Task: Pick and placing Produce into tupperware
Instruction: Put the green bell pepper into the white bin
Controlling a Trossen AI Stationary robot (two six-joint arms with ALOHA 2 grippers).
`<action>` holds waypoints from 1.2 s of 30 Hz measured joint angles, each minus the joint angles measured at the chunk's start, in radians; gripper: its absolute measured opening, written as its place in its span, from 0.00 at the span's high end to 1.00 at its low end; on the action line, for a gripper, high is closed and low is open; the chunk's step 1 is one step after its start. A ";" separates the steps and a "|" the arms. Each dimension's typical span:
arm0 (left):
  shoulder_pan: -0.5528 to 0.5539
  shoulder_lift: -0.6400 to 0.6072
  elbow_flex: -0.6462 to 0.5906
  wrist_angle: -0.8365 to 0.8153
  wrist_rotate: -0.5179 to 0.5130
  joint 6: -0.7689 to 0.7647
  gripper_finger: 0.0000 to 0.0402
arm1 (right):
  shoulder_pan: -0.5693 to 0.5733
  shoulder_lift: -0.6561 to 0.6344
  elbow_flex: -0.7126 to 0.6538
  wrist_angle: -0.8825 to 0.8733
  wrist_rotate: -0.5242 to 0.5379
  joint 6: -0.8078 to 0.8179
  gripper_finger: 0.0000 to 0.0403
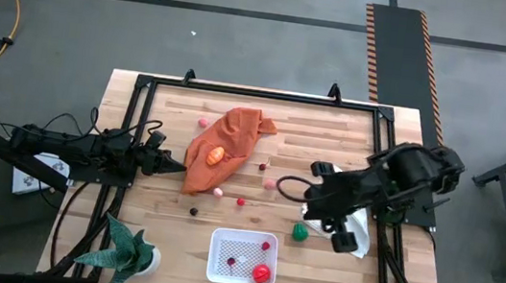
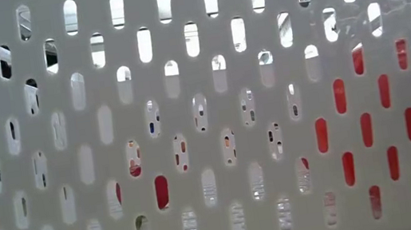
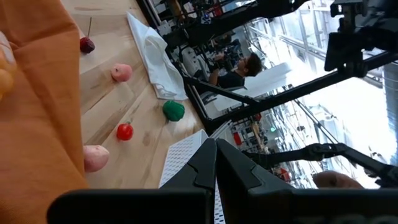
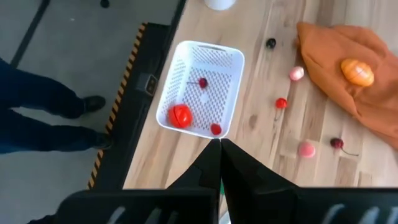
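Right gripper (image 1: 312,214), fingers closed & empty, hovers at 1 o'clock from tupperware (image 1: 241,256); left gripper (image 1: 177,166), also closed, waits by orange cloth (image 1: 224,143).

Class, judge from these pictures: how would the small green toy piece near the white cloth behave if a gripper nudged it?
The green piece looks rounded, so it would probably roll. It seems tiny and likely light. Lying beside the white cloth, it might stop there.
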 joint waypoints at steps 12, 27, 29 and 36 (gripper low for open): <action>0.000 0.000 0.000 0.000 0.000 0.000 1.00 | -0.002 -0.178 -0.004 -0.001 0.120 0.012 1.00; 0.000 0.000 0.000 0.000 0.000 0.000 1.00 | -0.014 -0.645 -0.839 0.490 0.197 0.172 1.00; 0.000 0.000 0.000 0.000 0.000 0.000 1.00 | -0.025 -0.697 -0.953 0.534 0.188 0.224 1.00; 0.000 0.000 0.000 0.000 0.000 0.000 1.00 | -0.044 -0.825 -1.295 0.676 0.107 0.379 0.99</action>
